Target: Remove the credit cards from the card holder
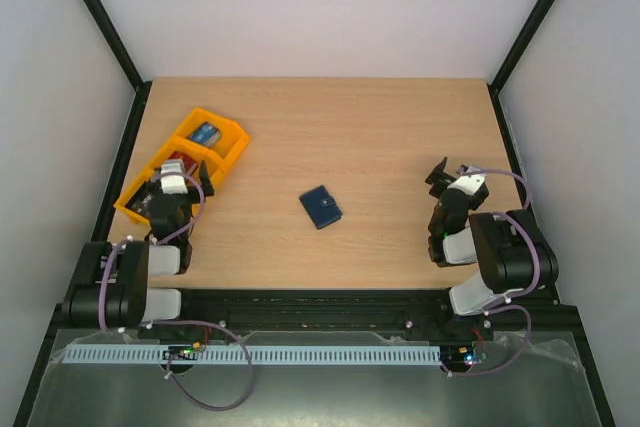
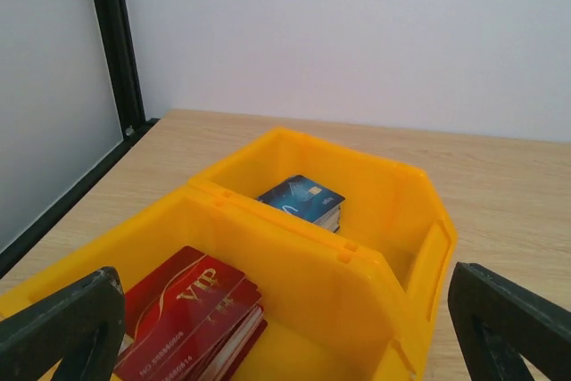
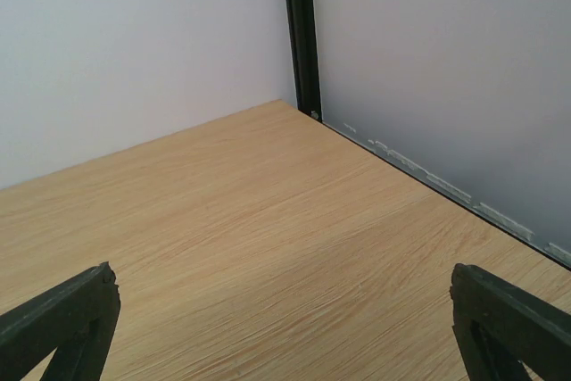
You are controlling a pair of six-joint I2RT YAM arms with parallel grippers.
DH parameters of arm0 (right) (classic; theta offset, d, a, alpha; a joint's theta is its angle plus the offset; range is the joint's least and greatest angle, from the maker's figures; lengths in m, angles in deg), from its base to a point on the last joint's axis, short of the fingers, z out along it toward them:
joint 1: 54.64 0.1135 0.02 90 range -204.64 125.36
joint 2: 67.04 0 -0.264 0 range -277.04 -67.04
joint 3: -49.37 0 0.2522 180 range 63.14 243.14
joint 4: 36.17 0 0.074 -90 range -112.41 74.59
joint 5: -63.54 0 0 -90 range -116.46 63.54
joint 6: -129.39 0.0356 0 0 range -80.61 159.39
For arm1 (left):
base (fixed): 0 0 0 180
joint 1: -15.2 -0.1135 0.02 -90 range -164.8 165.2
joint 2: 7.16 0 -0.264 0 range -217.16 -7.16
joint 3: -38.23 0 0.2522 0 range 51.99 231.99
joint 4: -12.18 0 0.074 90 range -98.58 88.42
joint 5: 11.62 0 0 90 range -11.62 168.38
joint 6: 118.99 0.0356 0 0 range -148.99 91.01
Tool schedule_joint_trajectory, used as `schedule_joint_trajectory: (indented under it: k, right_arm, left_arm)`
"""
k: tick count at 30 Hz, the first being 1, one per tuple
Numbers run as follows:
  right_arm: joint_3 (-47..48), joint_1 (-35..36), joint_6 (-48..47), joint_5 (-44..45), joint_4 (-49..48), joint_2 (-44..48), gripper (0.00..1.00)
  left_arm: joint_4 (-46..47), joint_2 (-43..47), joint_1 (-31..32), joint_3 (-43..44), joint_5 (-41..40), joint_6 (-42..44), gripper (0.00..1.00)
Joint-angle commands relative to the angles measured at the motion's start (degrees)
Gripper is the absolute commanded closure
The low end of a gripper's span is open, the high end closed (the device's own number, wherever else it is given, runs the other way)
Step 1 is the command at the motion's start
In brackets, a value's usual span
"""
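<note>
The card holder [image 1: 320, 207] lies folded shut on the wooden table [image 1: 380, 137], navy cover up, with neither arm touching it; whatever it contains is hidden. Well to the left of the card holder, and a little farther back, an orange tray [image 1: 237, 150] sits at a slant near the table's edge. The left gripper [image 1: 178, 179] hangs over the tray's near end; its jaws are spread wide with nothing between them. From the left wrist view, the left gripper [image 2: 281, 278] looks down into the tray [image 2: 312, 247]: a stack of red cards [image 2: 192, 314] lettered "VIP" fills the nearer compartment, and a stack of blue cards [image 2: 303, 201] sits in the one behind. Well to the right of the card holder, the right gripper [image 1: 447, 172] is held over bare wood; its jaws too stand fully apart and hold nothing.
</note>
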Motion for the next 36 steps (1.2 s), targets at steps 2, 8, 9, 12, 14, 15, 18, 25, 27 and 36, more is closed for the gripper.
schedule_joint_trajectory:
  k: [2, 8, 9, 12, 14, 15, 18, 25, 27, 36]
  right_arm:
    - [0.5, -0.3, 0.3, 0.6, -0.4, 0.4, 0.01]
    - [10.8, -0.4, 3.1, 2.3, 25.5, 13.2, 0.01]
    - [13.3, -0.3, 4.4, -0.6, 30.7, 15.8, 0.01]
    - [20.8, -0.3, 7.9, -16.5, 44.5, 20.2, 0.01]
    - [25.6, -0.3, 10.1, -28.6, 50.0, 20.6, 0.01]
    - [27.6, -0.2, 11.4, -34.2, 52.1, 20.2, 0.01]
    - [31.8, 1.6, 15.8, -48.8, 55.5, 17.8, 0.02]
    - [45.7, 18.6, 8.3, -45.6, 80.6, 6.2, 0.13]
    - [50.4, 21.2, 6.3, -45.9, 88.3, 0.8, 0.23]
    - [63.4, 24.9, 2.1, -47.1, 101.6, -17.6, 0.46]
  left_arm:
    - [-8.4, 0.7, 0.2, 6.7, -3.3, -1.2, 0.01]
    - [-26.3, 3.7, -0.1, 16.2, 1.3, 4.7, 0.01]
    - [-30.8, 4.1, -0.7, 18.6, 2.8, 5.3, 0.01]
    - [-45.6, 4.4, -3.4, 28.0, 10.6, 5.2, 0.01]
    - [-55.0, 5.0, -6.5, 34.0, 17.7, 4.5, 0.01]
    - [-58.6, 5.5, -8.2, 36.7, 21.6, 4.4, 0.01]
    - [-70.3, 6.3, -12.8, 45.0, 32.9, 6.5, 0.01]
    - [-100.3, 7.1, -13.3, 59.1, 38.1, 19.8, 0.01]
    - [-104.2, 8.0, -11.8, 59.1, 36.0, 21.5, 0.01]
    - [-107.2, 10.3, -1.9, 53.6, 29.2, 21.9, 0.01]
